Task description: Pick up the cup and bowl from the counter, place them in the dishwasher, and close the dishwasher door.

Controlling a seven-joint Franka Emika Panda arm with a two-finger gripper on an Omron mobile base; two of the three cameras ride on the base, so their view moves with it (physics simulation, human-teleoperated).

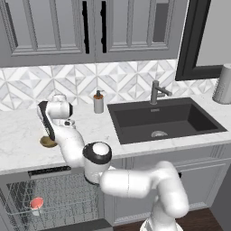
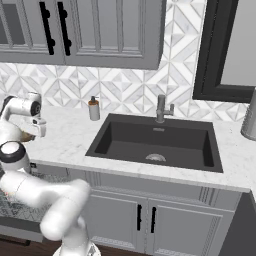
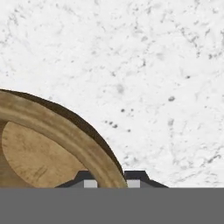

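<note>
My hand view shows the gripper (image 3: 111,180) pinching the bowl (image 3: 52,144) rim on the counter (image 3: 144,65). From my left base view, the cup (image 1: 36,204) sits in the dishwasher (image 1: 54,198) rack.

Bowl (image 3: 48,144): wood-grained, matt brown. Counter (image 3: 144,65): white speckled marble, smooth. Sink (image 1: 164,118): dark matt basin. Faucet (image 1: 158,92): brushed grey metal.

a rendered kitchen: marble counter (image 1: 18,135), dark sink (image 1: 167,119), tap (image 1: 156,92), tiled backsplash (image 1: 122,81), grey cabinets (image 1: 49,27)
</note>
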